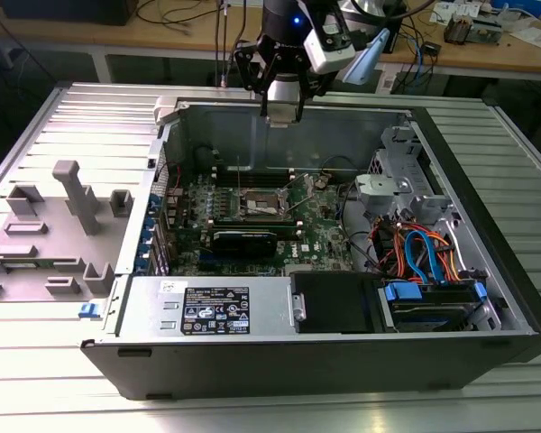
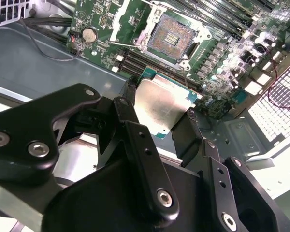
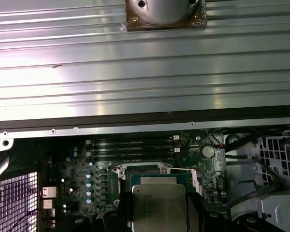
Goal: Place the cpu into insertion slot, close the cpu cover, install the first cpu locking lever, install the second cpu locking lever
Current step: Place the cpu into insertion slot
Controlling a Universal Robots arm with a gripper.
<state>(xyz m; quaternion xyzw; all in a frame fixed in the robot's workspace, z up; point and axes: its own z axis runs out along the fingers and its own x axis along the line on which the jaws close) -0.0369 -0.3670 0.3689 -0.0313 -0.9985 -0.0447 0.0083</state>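
black linkages of the gripper (image 2: 160,104) sit closest to the lens in the second wrist view. its two fingers (image 2: 135,140) are closed on opposite edges of the cpu (image 2: 162,108), metal top toward the camera and a strip of green edge showing on the far side. beyond the fingertips and well apart from the chip, the insertion slot (image 2: 174,36) lies uncovered on the green motherboard (image 2: 106,14), its contact field bare. the hold is on thin edges alone, so i judge a slip or a twist the main hazard. a chip that lands tilted, corner first or turned the wrong way would likely press on those exposed contacts and bend them. in the first wrist view the chip hangs between the fingers with the slot just past it, the long memory slots (image 3: 130,145) further out, and past the case rim the ribbed metal table (image 3: 135,72). those raised slots near the socket could catch a finger if the gripper comes down off line. in the exterior view the gripper hovers above the far wall of the open computer case (image 1: 298,370), with the slot well below it on the board. that wall and the bundled cables (image 1: 415,248) to one side look like further things to snag. the case lies on the ribbed table, grey holders (image 1: 77,194) stand beside it, and wooden benches (image 1: 162,23) strewn with wires run behind the arm.
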